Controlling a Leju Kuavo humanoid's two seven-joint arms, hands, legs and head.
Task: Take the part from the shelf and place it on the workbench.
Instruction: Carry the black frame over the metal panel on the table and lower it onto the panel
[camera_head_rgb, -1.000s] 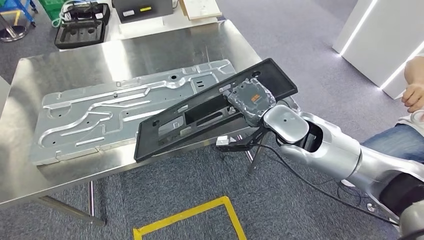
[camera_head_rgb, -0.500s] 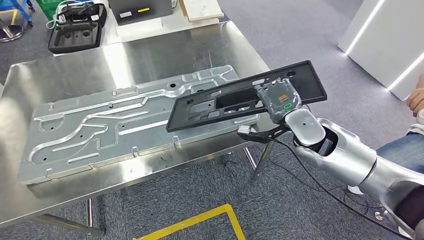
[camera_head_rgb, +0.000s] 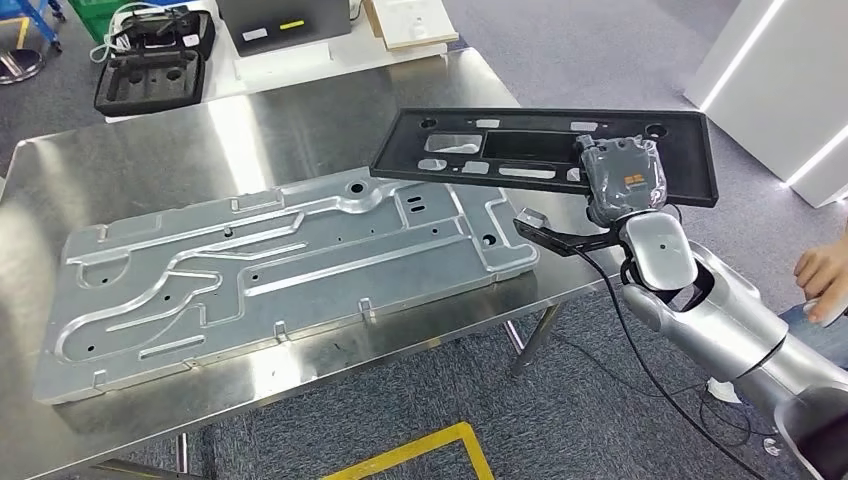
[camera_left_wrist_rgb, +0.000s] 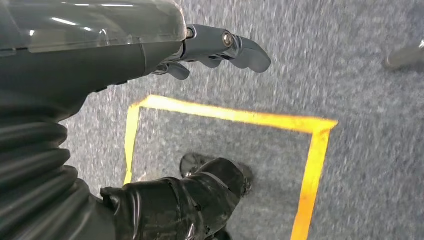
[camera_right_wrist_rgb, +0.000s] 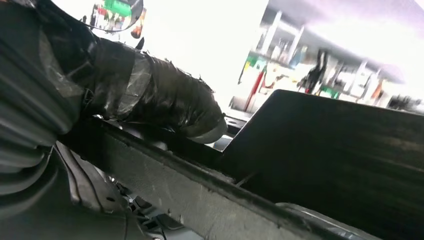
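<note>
The part (camera_head_rgb: 520, 150) is a flat black rectangular frame with several cutouts. My right hand (camera_head_rgb: 624, 178) grips it near its right end and holds it roughly level in the air, above the right end of the steel workbench (camera_head_rgb: 200, 140). Its left corner hangs over the stamped metal panel (camera_head_rgb: 280, 255) lying on the bench. In the right wrist view the taped thumb (camera_right_wrist_rgb: 165, 100) lies on the part's edge (camera_right_wrist_rgb: 325, 145). My left hand (camera_left_wrist_rgb: 220, 45) hangs over the carpet, its fingers apart and holding nothing.
A black moulded tray (camera_head_rgb: 150, 75) and a dark box (camera_head_rgb: 285, 20) sit on a white table behind the bench. A person's hand (camera_head_rgb: 825, 280) is at the right edge. A white lit pillar (camera_head_rgb: 790, 80) stands far right. Yellow floor tape (camera_head_rgb: 420, 450) runs below the bench.
My right arm has swung the black part rightward, from tilted across the panel to nearly level over the bench's right end. The view has shifted slightly.
</note>
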